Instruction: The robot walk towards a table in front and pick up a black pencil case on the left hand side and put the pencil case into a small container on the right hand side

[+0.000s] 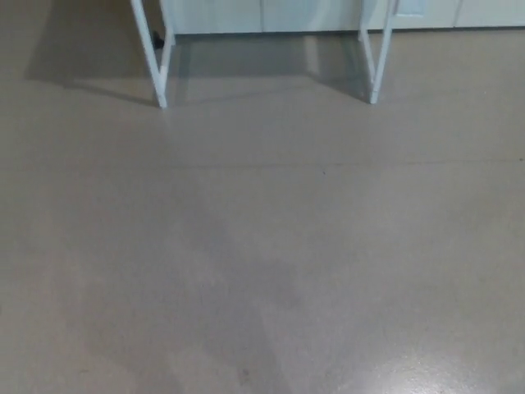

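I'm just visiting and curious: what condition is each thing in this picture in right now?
Left table legs: upright on the floor, tops cut off by the picture's edge.
Right table legs: upright, tops cut off too.
Floor: grey, with a glare patch at bottom right.
Robot's hands: not in view.

Table legs (156, 61) cut off by top edge; tabletop unseen.

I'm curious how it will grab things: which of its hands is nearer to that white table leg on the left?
Neither can be judged: no hand is in view. Only the floor, the left table leg, the right table leg and the lower fronts of white cabinets show.
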